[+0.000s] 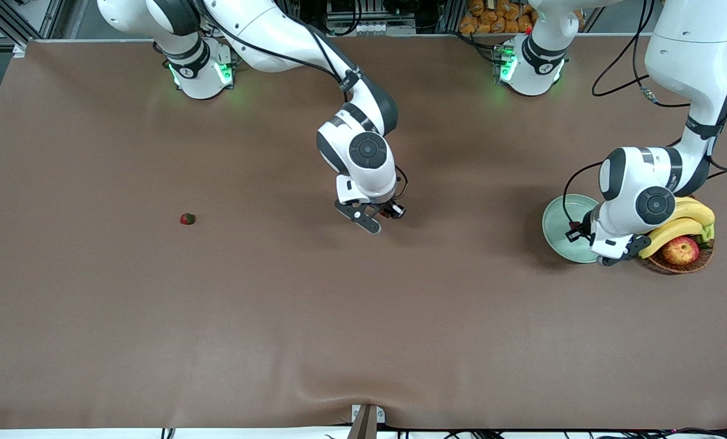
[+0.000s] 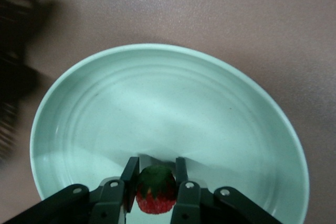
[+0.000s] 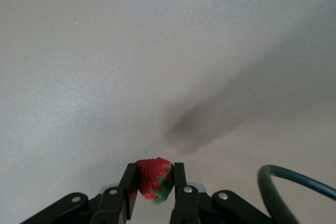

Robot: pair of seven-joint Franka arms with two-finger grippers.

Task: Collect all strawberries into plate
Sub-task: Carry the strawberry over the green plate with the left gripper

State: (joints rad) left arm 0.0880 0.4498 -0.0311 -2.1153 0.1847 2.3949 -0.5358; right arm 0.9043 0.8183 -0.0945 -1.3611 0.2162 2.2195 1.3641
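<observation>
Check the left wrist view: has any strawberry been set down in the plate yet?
No: the plate is bare, and the left gripper holds its strawberry above it.

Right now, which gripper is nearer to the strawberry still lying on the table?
Right. The right gripper, shut on a strawberry, hangs over mid-table. The left gripper holds another over the plate, much farther from the loose strawberry.

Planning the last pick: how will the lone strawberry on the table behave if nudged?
The strawberry looks tiny and rounded, so it would probably roll or skid on the smooth table. It is likely light and soft, so gentle pressure seems wise.
</observation>
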